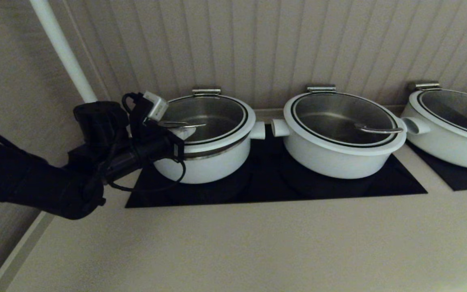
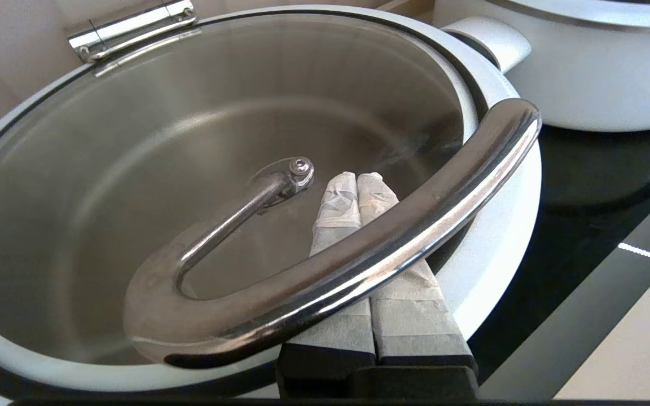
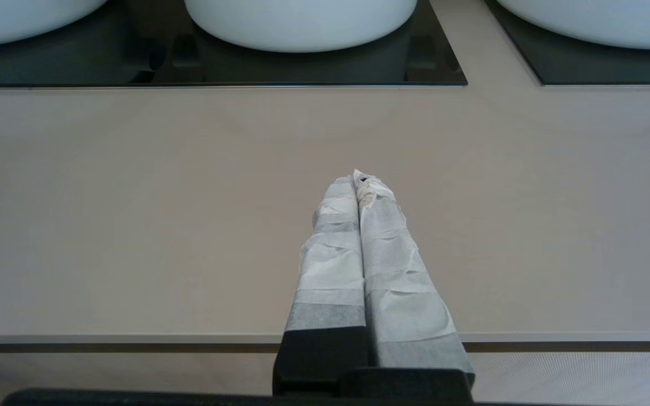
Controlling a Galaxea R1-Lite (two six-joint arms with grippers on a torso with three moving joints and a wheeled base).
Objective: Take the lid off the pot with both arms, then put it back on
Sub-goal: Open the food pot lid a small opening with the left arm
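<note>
The pot [image 1: 205, 167] stands at the left on a black hob, one stub handle pointing right. The glass lid [image 1: 211, 115] is tilted slightly open, its steel underside edge showing below the white rim on the near side. My left gripper [image 1: 187, 132] is shut. Its taped fingers, pressed together, reach under the looped steel handle [image 1: 181, 124] over the glass. In the left wrist view the gripper [image 2: 357, 177] lies beneath the handle [image 2: 404, 237] above the lid [image 2: 189, 141]. My right gripper [image 3: 359, 177] is shut and empty, low over the counter's front edge, outside the head view.
Two wider white lidded pots stand to the right, one in the middle [image 1: 339, 156] and one at the far right [image 1: 448, 146], on black hob plates [image 1: 266, 188]. A ribbed wall runs right behind them. A white pole [image 1: 61, 48] rises at the left. The beige counter [image 1: 258, 243] spreads in front.
</note>
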